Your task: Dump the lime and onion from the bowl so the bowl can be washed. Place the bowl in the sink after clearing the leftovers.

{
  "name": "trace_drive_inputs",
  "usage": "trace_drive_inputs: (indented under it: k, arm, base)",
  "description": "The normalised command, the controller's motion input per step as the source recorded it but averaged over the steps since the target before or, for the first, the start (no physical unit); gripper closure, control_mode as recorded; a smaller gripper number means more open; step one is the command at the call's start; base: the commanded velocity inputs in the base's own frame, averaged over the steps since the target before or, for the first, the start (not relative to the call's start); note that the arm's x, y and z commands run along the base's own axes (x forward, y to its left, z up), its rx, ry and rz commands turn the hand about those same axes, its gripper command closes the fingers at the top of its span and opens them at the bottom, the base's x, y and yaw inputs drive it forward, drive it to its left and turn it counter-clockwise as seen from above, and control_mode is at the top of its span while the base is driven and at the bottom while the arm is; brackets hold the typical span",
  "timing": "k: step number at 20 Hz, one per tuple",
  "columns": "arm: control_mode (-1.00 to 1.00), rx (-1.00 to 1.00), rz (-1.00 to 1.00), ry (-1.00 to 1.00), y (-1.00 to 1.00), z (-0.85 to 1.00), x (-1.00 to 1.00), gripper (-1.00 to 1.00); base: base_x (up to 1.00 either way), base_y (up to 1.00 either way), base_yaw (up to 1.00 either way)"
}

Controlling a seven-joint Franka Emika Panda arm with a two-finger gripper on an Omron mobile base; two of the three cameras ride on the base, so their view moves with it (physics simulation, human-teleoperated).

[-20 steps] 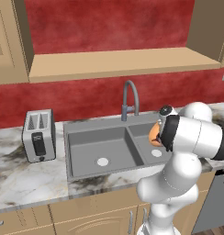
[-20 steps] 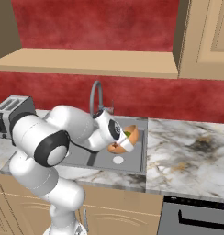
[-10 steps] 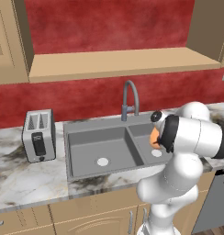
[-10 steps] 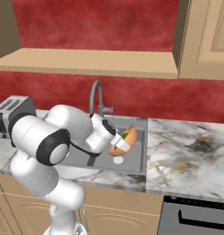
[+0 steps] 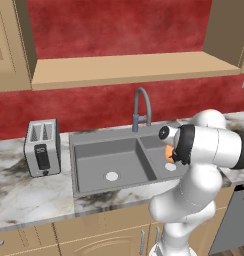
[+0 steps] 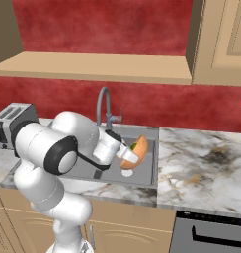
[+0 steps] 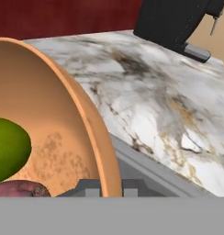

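Observation:
My gripper (image 7: 108, 192) is shut on the rim of the orange-tan bowl (image 7: 49, 114), which I hold tipped steeply on its side. In the hand view the green lime (image 7: 8, 149) and the dark purple-red onion (image 7: 17, 189) rest against the lower part of the bowl's inside. From the right base view the bowl (image 6: 136, 153) hangs over the right basin of the grey sink (image 6: 144, 173), with the lime (image 6: 134, 146) just showing inside it. The left base view has a sliver of the bowl (image 5: 168, 152) beside my forearm, above the sink (image 5: 94, 150).
A curved grey faucet (image 5: 141, 107) stands behind the sink's divider. A silver toaster (image 5: 42, 147) is on the marble counter to the left. More marble counter (image 6: 206, 168) runs to the right of the sink, with a dark oven front (image 6: 211, 232) below it.
The gripper has kept the bowl over the right basin, and tipped it more steeply. The lime and onion are still inside.

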Motion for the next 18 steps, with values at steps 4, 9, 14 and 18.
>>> trace_drive_inputs:
  k: [4,9,14,18]
  arm:
    - [-1.0,-0.13,0.0,0.0,-0.01,0.0,0.0,1.0]
    - [-1.0,-0.13,0.0,0.0,-0.01,0.1,0.0,1.0]
    - [-1.0,-0.13,0.0,0.0,0.0,0.09,0.03,1.0]
    - [-1.0,-0.15,0.0,0.0,0.0,0.03,0.08,1.0]
  base:
    - [0.0,0.0,0.0]
    - [0.0,0.0,0.0]
    - [0.0,0.0,0.0]
    - [0.0,0.0,0.0]
